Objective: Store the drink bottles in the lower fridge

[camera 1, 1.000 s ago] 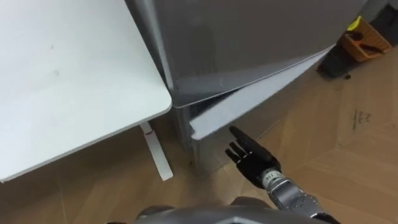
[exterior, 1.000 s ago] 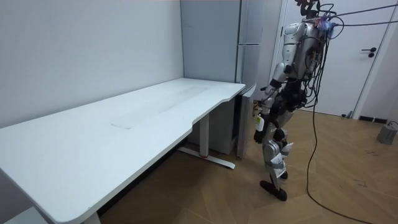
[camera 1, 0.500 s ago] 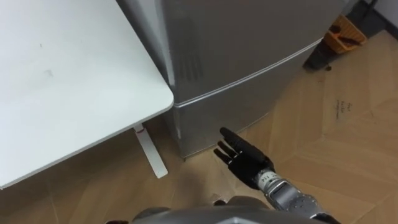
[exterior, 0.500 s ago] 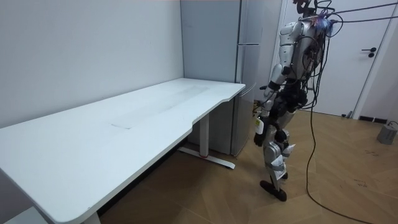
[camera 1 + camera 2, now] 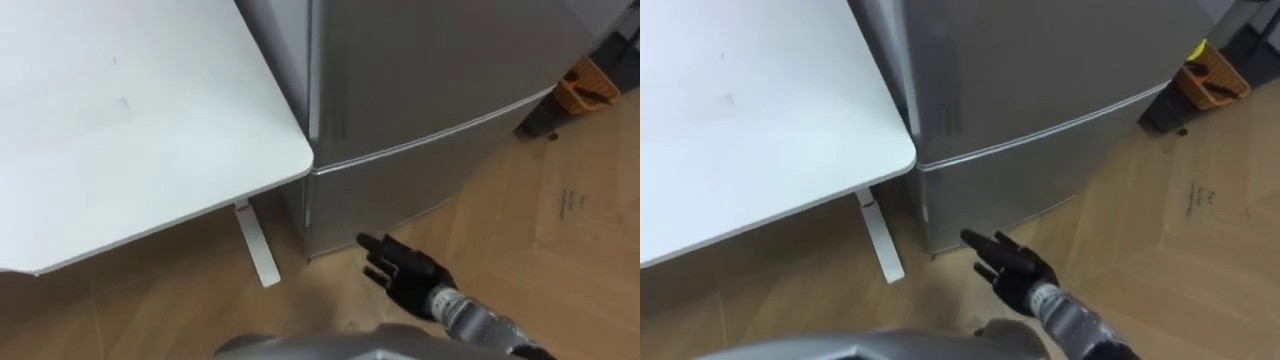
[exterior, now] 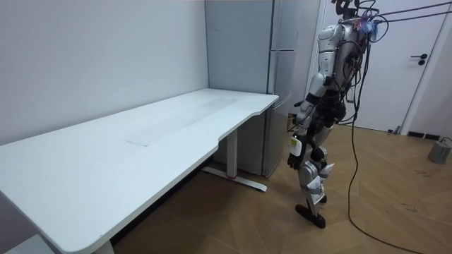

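Observation:
The grey fridge point(image 5: 420, 80) stands right in front of me, and its lower door point(image 5: 400, 190) is shut flush under the seam with the upper door. My right hand point(image 5: 402, 274) reaches in from the lower right, fingers straight and open, holding nothing. Its fingertips are just in front of the lower door's bottom edge, low over the floor. The right eye view shows the same hand point(image 5: 1006, 262) before the same door point(image 5: 1010, 180). In the room view I stand upright facing the fridge point(image 6: 281, 92), my left hand point(image 6: 300, 108) at thigh height in front of my legs.
A white desk point(image 5: 130, 120) adjoins the fridge on my left, and its white leg point(image 5: 256, 250) stands near the fridge's corner. An orange tool box point(image 5: 585, 88) and a dark object lie on the wood floor at the upper right. The floor behind me is open.
One second ago the lower door stood ajar above my right hand; it swung shut half a second ago. Since then the hand has drawn back and lower, and the view has shifted.

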### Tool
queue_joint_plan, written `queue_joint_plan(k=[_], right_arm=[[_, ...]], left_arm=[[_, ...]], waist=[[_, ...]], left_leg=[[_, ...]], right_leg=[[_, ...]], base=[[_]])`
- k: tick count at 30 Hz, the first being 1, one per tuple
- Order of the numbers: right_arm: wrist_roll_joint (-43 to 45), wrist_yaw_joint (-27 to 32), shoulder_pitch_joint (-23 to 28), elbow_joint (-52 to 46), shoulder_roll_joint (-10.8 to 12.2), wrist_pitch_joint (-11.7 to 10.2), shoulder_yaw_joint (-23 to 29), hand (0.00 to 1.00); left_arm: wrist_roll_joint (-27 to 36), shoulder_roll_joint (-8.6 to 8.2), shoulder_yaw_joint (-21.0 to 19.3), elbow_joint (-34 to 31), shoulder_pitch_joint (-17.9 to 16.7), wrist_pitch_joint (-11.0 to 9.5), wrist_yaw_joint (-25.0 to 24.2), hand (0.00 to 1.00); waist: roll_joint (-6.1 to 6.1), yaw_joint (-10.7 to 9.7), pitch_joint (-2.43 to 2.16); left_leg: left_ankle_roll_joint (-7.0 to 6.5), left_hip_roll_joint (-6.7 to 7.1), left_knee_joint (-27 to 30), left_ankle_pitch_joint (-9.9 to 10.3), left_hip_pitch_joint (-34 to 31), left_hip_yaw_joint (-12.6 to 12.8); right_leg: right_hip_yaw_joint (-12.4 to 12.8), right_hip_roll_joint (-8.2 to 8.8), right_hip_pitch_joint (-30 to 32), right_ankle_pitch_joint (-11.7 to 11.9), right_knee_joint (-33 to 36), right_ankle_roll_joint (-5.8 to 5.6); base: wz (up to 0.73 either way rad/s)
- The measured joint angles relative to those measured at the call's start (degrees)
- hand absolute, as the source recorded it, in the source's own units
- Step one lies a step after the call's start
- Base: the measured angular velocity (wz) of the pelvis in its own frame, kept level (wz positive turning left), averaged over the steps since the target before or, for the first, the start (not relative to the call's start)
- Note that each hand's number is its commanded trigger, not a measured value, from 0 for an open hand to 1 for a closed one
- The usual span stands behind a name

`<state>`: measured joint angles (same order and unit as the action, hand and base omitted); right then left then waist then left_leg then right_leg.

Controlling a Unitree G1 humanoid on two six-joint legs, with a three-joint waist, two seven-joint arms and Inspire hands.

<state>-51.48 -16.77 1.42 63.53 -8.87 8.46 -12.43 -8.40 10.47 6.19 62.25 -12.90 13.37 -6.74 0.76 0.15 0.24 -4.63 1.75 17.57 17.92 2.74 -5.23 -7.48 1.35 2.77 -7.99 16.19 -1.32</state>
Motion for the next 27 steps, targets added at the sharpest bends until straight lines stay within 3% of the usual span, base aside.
queue_joint_plan(k=[2, 4, 6, 13, 19, 23, 25, 27], right_arm=[[6.2, 0.1, -0.2, 2.7, -1.2, -0.4, 2.4, 0.0], [16.0, 1.1, 0.2, 7.4, -2.8, -0.4, 3.7, 0.0], [21.9, 2.3, 0.6, 9.5, -3.3, -0.2, 3.9, 0.0], [29.2, 3.2, 0.7, 10.8, -3.1, -0.1, 7.7, 0.0], [32.2, 2.9, 0.8, 10.7, -2.7, 0.4, 10.0, 0.0], [32.2, 2.9, 1.6, 10.8, -2.5, 0.4, 11.8, 0.0], [31.7, 2.9, 1.8, 10.8, -2.5, 0.9, 12.6, 0.0], [31.7, 2.9, 1.7, 10.8, -2.5, 1.6, 13.0, 0.0]], left_arm=[[0.0, 0.23, -1.1, 0.0, -0.4, -0.1, 0.0, 0.0], [0.0, 0.66, -3.0, 0.7, -0.2, -0.1, 0.2, 0.0], [0.0, 0.94, -4.0, 1.1, -0.2, -0.1, 0.4, 0.0], [-0.1, 0.17, -8.6, 1.9, -0.8, 0.1, 0.5, 0.0], [-0.2, -0.42, -11.3, 1.8, -1.9, 0.9, -0.1, 0.0], [-0.7, -0.49, -11.7, 1.5, -0.5, 1.0, -1.4, 0.0], [-0.9, -0.53, -11.5, 0.7, 0.0, 1.4, -1.7, 0.0], [-0.9, -0.54, -11.5, 0.4, 0.3, 1.6, -1.6, 0.0]], waist=[[-0.13, -0.2, 0.0], [-0.18, 0.1, 0.04], [-0.1, 0.3, 0.2], [0.38, 1.8, 0.6], [0.77, 1.7, 0.56], [1.43, 0.3, 0.3], [1.71, -0.7, 0.2], [1.53, -1.1, 0.0]], left_leg=[[0.0, 0.02, -0.1, 0.0, 0.3, -1.5], [0.04, -0.04, -0.4, 0.0, 1.2, -3.6], [0.16, -0.01, -0.6, -0.1, 1.4, -5.2], [0.97, -0.09, -0.9, 0.1, 2.2, -7.7], [1.94, -0.07, -0.1, 0.2, 1.1, -9.7], [2.87, -0.29, 0.6, 0.0, -0.1, -8.6], [3.27, -1.23, 1.0, -0.1, -0.6, -2.5], [3.3, -1.21, 1.1, -0.1, -0.8, -1.5]], right_leg=[[-0.1, -0.15, -1.2, 0.0, -1.1, -0.06], [2.7, -0.74, -3.1, 0.0, -2.5, -0.13], [3.6, -0.92, -4.0, -0.1, -3.0, -0.3], [3.1, -1.56, -6.4, -0.6, -4.8, -0.12], [0.7, -1.59, -7.0, -1.6, -5.5, 0.56], [-3.5, -0.54, -8.3, -3.3, -5.5, 0.47], [-6.1, 0.1, -9.6, -4.1, -5.6, 0.22], [-6.9, 0.38, -10.1, -4.4, -5.6, 0.03]], base=[[0.46], [0.5], [0.36], [0.19], [0.23], [0.7], [0.84], [0.5]])
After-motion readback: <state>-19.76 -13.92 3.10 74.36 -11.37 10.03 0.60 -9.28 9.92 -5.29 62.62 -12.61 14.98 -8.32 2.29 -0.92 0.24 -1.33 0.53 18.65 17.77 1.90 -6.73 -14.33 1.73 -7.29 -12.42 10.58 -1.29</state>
